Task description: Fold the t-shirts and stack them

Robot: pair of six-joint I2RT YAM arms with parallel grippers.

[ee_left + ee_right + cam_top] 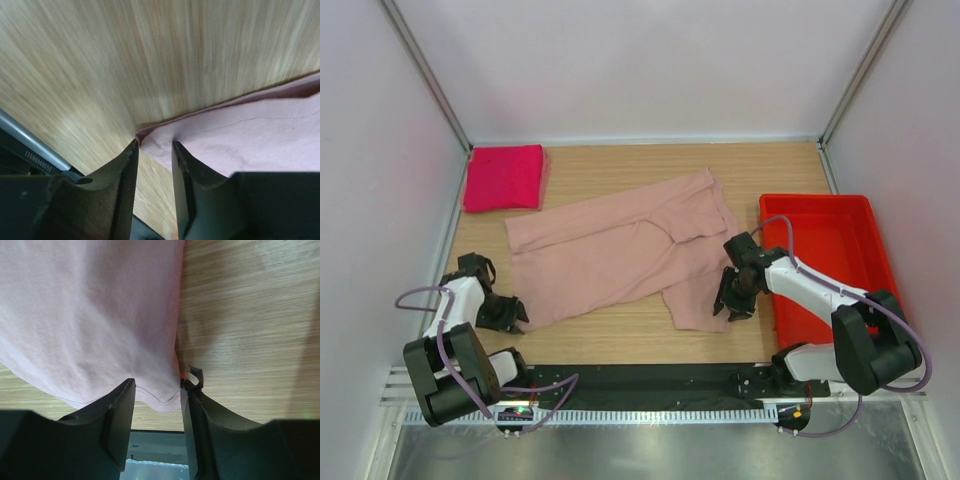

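The pale pink t-shirt lies spread out and rumpled across the middle of the table. The magenta t-shirt sits folded at the back left. My left gripper is low at the pale shirt's near left corner. In the left wrist view the pale shirt's corner lies between the tips of the left gripper, whose jaws stand apart. My right gripper is at the near right corner. There the shirt's hemmed corner sits between the spread jaws of the right gripper.
A red plastic bin stands at the right edge of the table, right beside my right arm. A black strip and metal rail run along the near edge. White walls close in the back and both sides.
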